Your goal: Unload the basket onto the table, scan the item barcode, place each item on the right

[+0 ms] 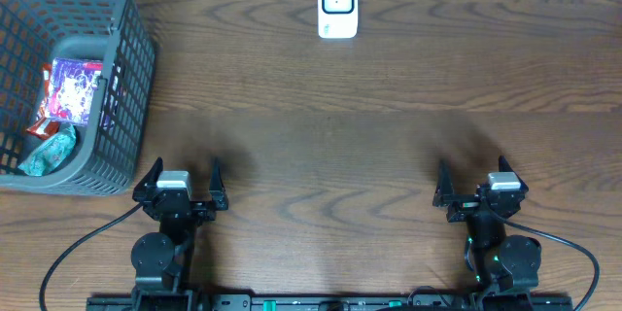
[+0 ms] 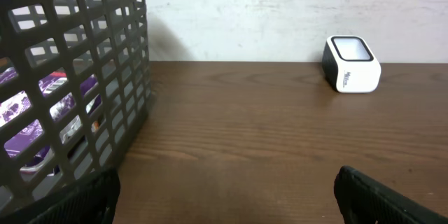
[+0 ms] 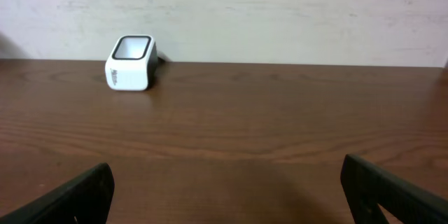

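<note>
The items to scan lie in a grey mesh basket (image 1: 136, 68) at the far left of the brown wooden worktop (image 1: 321, 126). On top is a purple packet (image 1: 76, 90), flat and shiny, with white and pink print on it; no barcode can be made out on it. Just beside it, nearer to the robot, lies a teal packet (image 1: 49, 151), crumpled, with pale markings. In the left wrist view the purple packet shows through the holes of the basket wall.

The barcode scanner (image 1: 338, 5) stands at the far edge of the worktop, near the middle, well apart from the basket. It is a small white box with a pale window framed in black, and the window faces up.

The left tool (image 1: 186, 167) is near the basket's front corner, its jaws spread wide and holding nothing. The right tool (image 1: 473, 170) is on the other side, also spread wide and holding nothing. Both are well apart from the scanner.
</note>
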